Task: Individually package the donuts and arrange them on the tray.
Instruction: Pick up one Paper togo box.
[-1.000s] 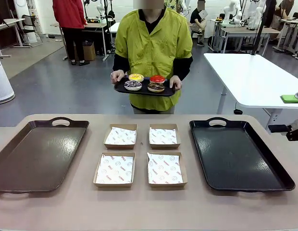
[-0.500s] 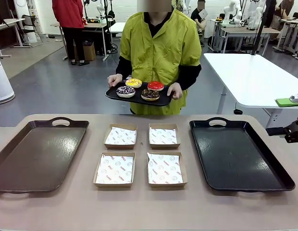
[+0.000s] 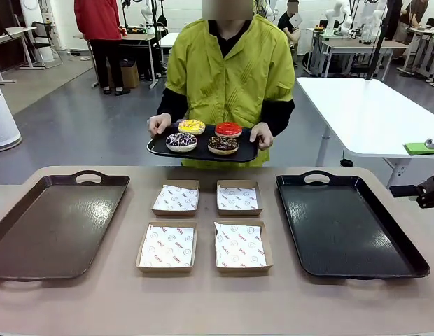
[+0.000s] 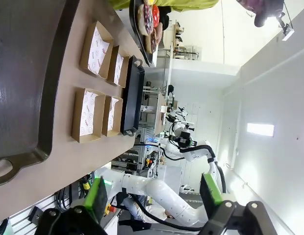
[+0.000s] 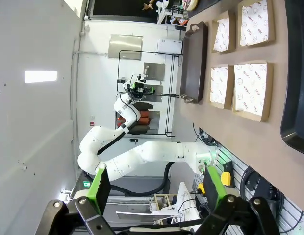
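Currently four ring donuts point(image 3: 202, 137), matte yellow, glossy red and two sprinkled chocolate, sit on a small black tray point(image 3: 157, 148) the person holds at twelve o'clock, beyond the table. My left claw point(image 4: 154, 183) and right claw point(image 5: 157, 183) gape, holding nothing.

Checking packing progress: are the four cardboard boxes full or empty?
Empty: the boxes hold only printed paper; the donuts sit on the person's tray.

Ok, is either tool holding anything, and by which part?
Neither: left tool and right tool are open, empty. The person holds the small tray by its ends.
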Available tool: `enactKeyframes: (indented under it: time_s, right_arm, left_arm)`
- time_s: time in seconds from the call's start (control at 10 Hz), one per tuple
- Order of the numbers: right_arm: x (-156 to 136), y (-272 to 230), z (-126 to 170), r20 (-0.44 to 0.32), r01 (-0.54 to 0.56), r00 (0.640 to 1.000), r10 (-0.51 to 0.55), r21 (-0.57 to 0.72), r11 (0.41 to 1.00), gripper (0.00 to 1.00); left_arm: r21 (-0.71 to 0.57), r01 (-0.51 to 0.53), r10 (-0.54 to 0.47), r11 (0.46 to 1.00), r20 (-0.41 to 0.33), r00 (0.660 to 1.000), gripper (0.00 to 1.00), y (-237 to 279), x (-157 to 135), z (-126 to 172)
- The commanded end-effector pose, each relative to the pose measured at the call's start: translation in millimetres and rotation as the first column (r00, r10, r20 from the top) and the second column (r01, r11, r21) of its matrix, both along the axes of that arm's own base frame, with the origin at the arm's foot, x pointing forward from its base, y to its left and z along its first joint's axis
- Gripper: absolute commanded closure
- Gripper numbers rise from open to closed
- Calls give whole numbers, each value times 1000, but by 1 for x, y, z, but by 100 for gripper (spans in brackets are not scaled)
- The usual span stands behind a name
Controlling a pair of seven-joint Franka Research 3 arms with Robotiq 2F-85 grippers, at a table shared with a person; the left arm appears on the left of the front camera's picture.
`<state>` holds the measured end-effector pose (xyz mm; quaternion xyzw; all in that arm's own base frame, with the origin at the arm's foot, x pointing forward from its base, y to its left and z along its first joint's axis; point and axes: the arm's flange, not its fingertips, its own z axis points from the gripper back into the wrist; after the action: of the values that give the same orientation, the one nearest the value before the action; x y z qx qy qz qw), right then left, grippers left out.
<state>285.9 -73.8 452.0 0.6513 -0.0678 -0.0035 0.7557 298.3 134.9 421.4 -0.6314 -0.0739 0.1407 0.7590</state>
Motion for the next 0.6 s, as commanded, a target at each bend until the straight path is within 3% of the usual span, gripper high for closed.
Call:
enactKeyframes:
  time_s: [0.0, 0.5]
  right_arm:
    - [1, 0, 0, 7, 1, 1000, -1, 20, 1000, 0]
    - [1, 0, 0, 7, 1, 1000, -1, 20, 1000, 0]
  left_arm:
    - [-17, -6, 6, 1000, 6, 1000, 0, -1, 0, 1]
    - [-17, -6, 6, 1000, 6, 1000, 0, -1, 0, 1]
